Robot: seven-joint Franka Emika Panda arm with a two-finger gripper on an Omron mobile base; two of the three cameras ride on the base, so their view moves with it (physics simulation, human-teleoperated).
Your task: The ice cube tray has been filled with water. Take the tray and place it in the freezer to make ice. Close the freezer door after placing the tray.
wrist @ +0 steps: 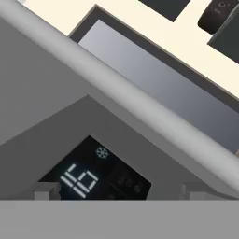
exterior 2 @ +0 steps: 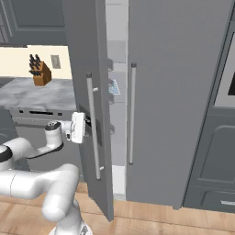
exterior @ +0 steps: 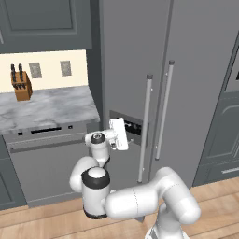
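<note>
Here the freezer door (exterior 2: 87, 92) stands partly open, swung out toward the robot, with a narrow gap between it and the wider plain grey door (exterior 2: 179, 92) on its right. Through that gap the pale interior of the freezer (exterior 2: 117, 55) shows, and on a shelf partway up lies the ice cube tray (exterior 2: 114, 86), seen as a small white shape with pale blue cells; the water in it cannot be made out separately at this size.

The gripper (exterior 2: 83, 127) is held against the front of the freezer door, at the dark dispenser panel (exterior: 132, 127) and just left of the long vertical silver handle (exterior 2: 93, 126). Its jaws are spread wide and hold nothing; whether a fingertip actually touches the panel cannot be told.

In the hand view the dispenser panel (wrist: 98, 175) is close up and tilted. It carries a lit white display with a small snowflake symbol above two pale digits; the digits look like a one and a zero or six, but are too blurred to read with confidence. The handle (wrist: 126, 98) crosses that view diagonally as a pale bar.

Far to the left a knife block (exterior: 21, 84) stands on the marble counter (exterior: 51, 109), with two grey wall outlets behind it. No brand names or other writing are legible anywhere
</note>
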